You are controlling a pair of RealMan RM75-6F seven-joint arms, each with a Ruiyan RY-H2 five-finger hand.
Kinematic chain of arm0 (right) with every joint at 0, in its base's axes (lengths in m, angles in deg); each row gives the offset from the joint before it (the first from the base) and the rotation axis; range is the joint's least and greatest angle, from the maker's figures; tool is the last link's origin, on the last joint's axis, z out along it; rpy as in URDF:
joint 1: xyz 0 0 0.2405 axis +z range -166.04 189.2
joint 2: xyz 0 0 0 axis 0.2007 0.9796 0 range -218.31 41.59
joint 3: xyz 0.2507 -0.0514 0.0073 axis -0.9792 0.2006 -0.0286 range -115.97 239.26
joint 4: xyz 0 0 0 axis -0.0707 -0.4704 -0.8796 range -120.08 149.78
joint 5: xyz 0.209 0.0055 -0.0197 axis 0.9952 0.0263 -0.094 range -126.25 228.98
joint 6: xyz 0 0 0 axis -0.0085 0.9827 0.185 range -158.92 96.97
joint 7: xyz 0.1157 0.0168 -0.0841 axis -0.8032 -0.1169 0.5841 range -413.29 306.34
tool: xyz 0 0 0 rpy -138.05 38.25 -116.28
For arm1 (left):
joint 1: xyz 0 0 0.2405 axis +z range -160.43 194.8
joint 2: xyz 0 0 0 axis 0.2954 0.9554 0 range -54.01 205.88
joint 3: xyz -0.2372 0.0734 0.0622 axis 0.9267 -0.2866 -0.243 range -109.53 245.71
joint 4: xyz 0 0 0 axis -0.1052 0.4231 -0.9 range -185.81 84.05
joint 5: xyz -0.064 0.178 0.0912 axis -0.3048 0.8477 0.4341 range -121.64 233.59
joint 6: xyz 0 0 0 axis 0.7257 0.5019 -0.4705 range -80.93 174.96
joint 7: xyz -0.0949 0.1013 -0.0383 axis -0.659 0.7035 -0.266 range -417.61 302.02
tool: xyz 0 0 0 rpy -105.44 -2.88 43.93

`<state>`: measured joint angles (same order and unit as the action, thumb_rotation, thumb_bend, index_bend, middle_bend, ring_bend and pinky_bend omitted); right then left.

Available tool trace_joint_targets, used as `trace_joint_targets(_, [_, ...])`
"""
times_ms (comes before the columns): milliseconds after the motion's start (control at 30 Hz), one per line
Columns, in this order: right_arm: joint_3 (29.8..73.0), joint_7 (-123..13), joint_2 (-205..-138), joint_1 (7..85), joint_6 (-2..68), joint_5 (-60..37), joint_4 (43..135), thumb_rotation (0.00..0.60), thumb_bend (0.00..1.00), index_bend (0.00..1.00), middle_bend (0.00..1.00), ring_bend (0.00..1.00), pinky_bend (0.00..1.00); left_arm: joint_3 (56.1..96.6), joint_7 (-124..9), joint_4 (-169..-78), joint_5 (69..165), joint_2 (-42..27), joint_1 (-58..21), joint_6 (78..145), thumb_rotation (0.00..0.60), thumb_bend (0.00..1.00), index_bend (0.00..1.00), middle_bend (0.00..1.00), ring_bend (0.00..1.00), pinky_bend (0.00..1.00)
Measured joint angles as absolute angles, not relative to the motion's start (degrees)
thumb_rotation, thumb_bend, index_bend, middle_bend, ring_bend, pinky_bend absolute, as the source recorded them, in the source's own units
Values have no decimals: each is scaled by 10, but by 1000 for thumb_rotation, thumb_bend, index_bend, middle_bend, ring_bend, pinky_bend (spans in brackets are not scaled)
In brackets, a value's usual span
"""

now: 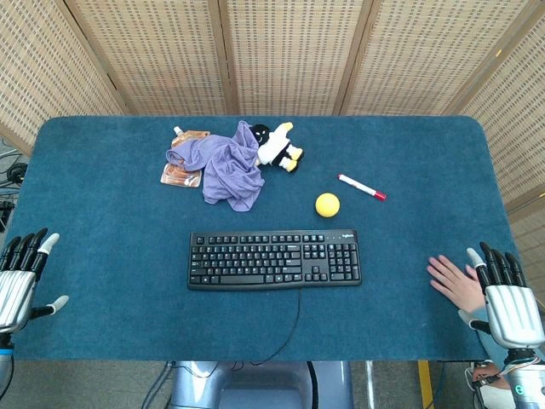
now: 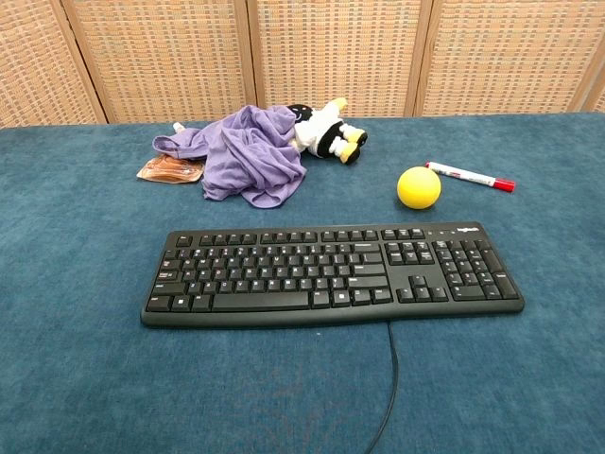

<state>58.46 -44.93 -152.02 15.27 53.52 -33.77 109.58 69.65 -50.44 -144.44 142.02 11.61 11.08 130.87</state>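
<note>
Black keyboard [image 1: 274, 259] sits mid-table on the blue cloth-covered table [image 1: 102, 196], cable running off its near edge toward the robot. Left hand [image 1: 20, 274] hovers at the table's near left corner, well apart from the keyboard, fingers spread and extended, released, holding nothing. Right hand [image 1: 507, 296] is at the near right corner, also well apart from the keyboard, fingers straight and apart, released, nothing in it. A person's hand [image 1: 456, 283] lies flat on the cloth just beside the right hand, on its keyboard side. Yellow ball [image 1: 327, 204] rests just behind the keyboard's right end. Red-capped marker [image 1: 361, 187] lies behind the ball, further right. Purple cloth [image 1: 226, 168], crumpled, lies behind the keyboard's left half, partly covering an orange pouch [image 1: 180, 173]. Black-and-white plush toy [image 1: 277, 146] touches the cloth's right edge. Hands are out of the chest view.
</note>
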Motion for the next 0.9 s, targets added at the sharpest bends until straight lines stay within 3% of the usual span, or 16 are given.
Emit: trace_joint_targets(900, [584, -449, -1522, 153, 535, -338, 1096, 600, 41, 0, 0, 0, 0, 694, -517, -1446, 1425, 120, 109, 1305, 600, 35, 0, 0, 0, 0])
